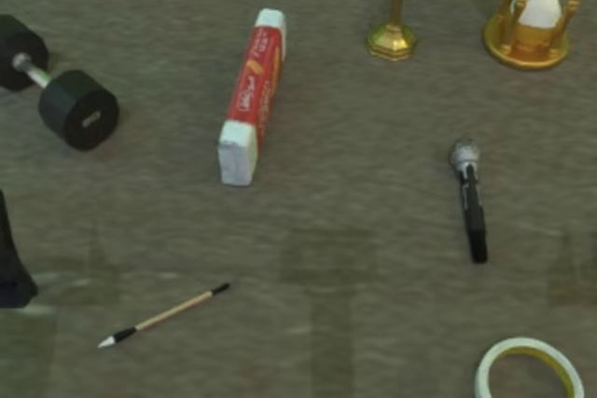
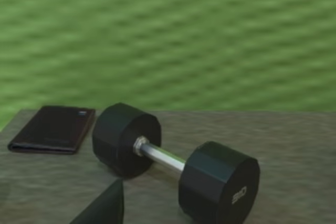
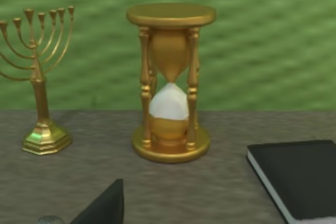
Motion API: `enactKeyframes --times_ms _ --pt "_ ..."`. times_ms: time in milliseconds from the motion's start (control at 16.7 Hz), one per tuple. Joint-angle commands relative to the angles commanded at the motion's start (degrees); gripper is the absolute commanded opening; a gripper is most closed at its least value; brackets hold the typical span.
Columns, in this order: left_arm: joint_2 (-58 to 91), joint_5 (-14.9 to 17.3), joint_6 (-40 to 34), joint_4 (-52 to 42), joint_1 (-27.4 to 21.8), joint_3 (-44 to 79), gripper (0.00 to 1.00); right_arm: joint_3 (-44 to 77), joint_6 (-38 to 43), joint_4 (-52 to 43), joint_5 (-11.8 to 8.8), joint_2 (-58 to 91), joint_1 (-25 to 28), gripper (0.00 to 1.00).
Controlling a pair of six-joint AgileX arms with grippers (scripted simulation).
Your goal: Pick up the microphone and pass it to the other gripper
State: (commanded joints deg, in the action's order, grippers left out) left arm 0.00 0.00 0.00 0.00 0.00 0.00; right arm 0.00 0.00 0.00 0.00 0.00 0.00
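The microphone (image 1: 469,198) lies flat on the table right of centre, its grey mesh head (image 1: 464,156) toward the back and its black handle toward the front. A sliver of that mesh head (image 3: 50,220) peeks in at the edge of the right wrist view. My left gripper (image 1: 11,272) is parked at the table's left edge, far from the microphone. Only a black tip of my right gripper (image 3: 107,205) shows, in the right wrist view; it is out of the top view. Nothing is held.
At the back stand a black dumbbell (image 1: 61,86), a red-and-white box (image 1: 254,95), a gold candelabrum (image 1: 393,6) and a gold hourglass (image 1: 534,16). A tan stick (image 1: 166,314) and a tape roll (image 1: 529,370) lie in front. A wallet (image 2: 52,128) and a black book (image 3: 299,177) also show.
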Motion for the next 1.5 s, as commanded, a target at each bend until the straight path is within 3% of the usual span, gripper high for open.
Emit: enactKeyframes --times_ms 240,480,1200,1500 --pt "0.00 0.00 0.00 0.00 0.00 0.00 1.00 1.73 0.50 -1.14 -0.05 1.75 0.53 1.00" --pt "0.00 0.00 0.00 0.00 0.00 0.00 1.00 11.66 3.32 -7.52 -0.04 12.60 3.13 1.00" --pt "0.00 0.00 0.00 0.00 0.00 0.00 1.00 58.73 16.91 -41.42 0.61 81.35 15.65 1.00" --pt "0.00 0.00 0.00 0.00 0.00 0.00 1.00 74.90 21.54 -52.19 0.60 102.00 19.92 1.00"
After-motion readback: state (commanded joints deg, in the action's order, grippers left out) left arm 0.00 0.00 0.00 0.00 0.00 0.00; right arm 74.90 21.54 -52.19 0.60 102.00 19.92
